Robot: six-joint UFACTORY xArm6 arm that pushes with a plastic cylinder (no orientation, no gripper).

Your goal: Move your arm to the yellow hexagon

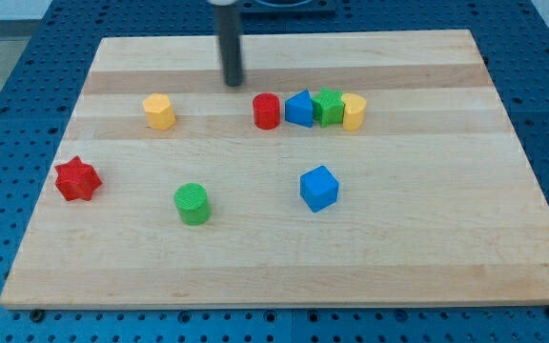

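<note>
The yellow hexagon (159,111) lies on the wooden board (284,267) in the upper left part. My tip (233,82) is near the view's top, up and to the right of the yellow hexagon and apart from it. It is also up and to the left of the red cylinder (267,110). It touches no block.
A row to the right of the red cylinder holds a blue block (299,109), a green block (328,106) and a yellow block (354,111). A red star (76,179) is at the left. A green cylinder (193,204) and a blue cube (319,188) lie lower down.
</note>
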